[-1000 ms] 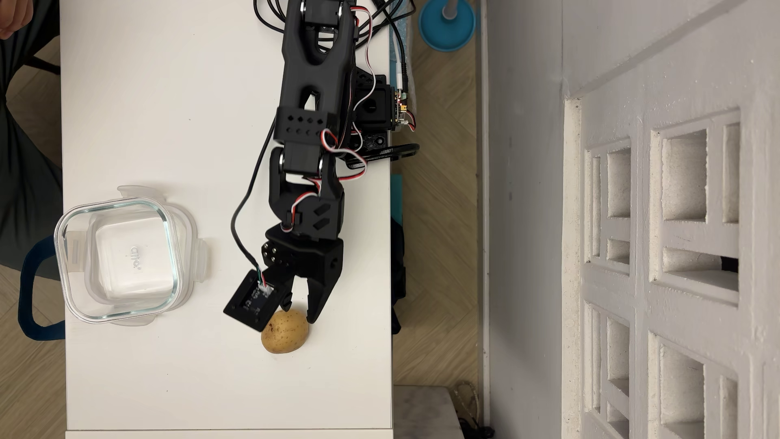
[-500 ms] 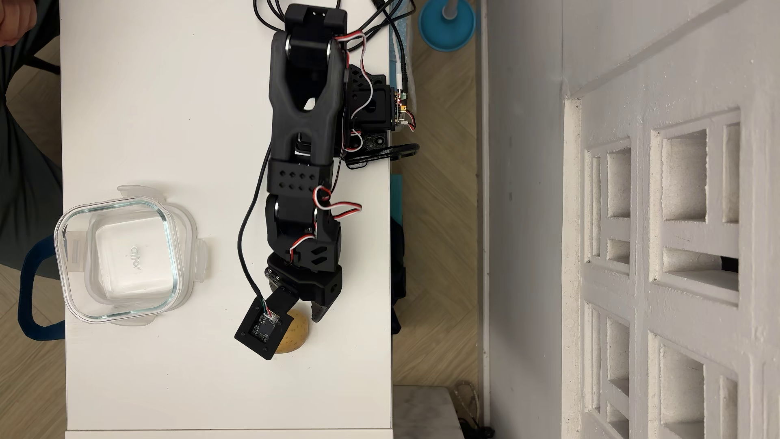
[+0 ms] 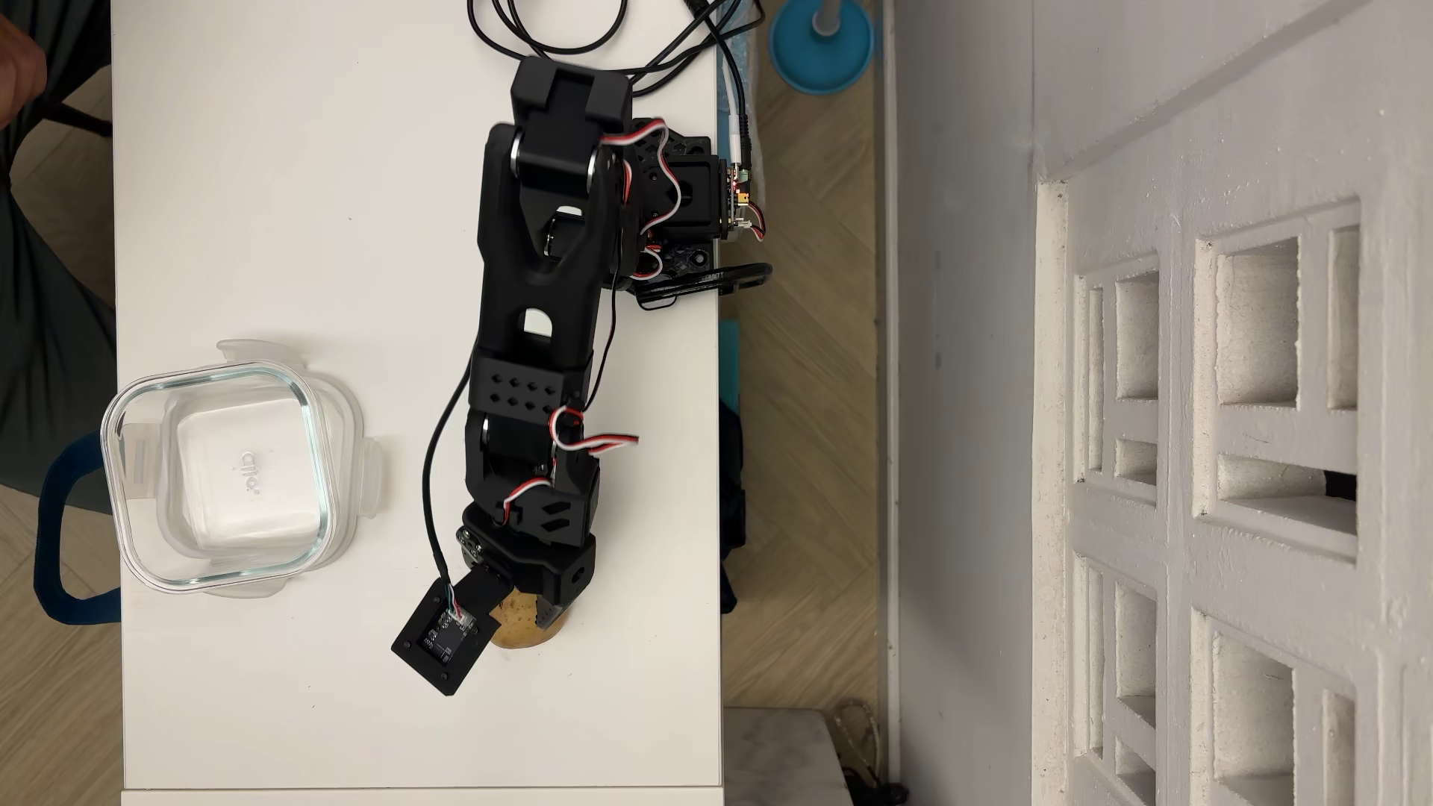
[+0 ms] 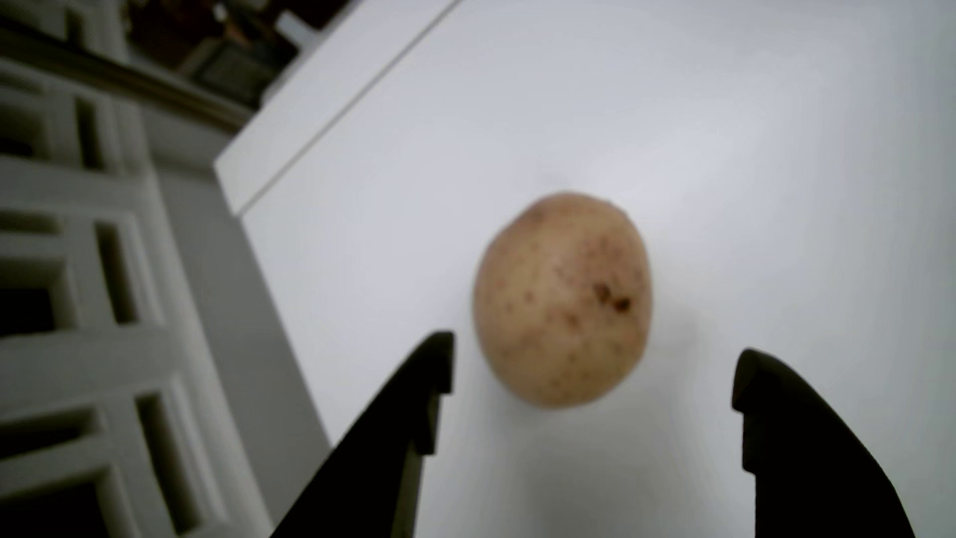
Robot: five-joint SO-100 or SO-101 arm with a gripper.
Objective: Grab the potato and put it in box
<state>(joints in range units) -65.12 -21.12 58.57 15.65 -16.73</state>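
In the wrist view the pincer (image 4: 592, 380) is spread wide, its two dark fingers (image 4: 408, 414) rising from the lower edge of the frame with a broad gap between them. The potato (image 4: 563, 300) lies on the white surface (image 4: 724, 129) just above that gap, in the centre of the frame, a darker brown blemish on its right side. Neither finger touches it; the left tip is just beside its lower left edge, the right tip stands further off.

In the overhead view the black arm (image 3: 543, 310) reaches from the upper centre of the frame down toward the lower centre, and the pincer (image 3: 527, 612) sits over the potato (image 3: 519, 628), covering its upper part; the wrist camera mount (image 3: 442, 635) hides its left side. The potato rests on the surface (image 3: 310, 194), below the middle of the frame.

The box (image 3: 219, 477), clear glass with a greenish rim, stands at the left edge of the surface, in the middle left of the frame, well apart from the potato. Its translucent lid (image 3: 364, 465) lies under it. Black cables (image 3: 543, 31) loop at the top of the frame.
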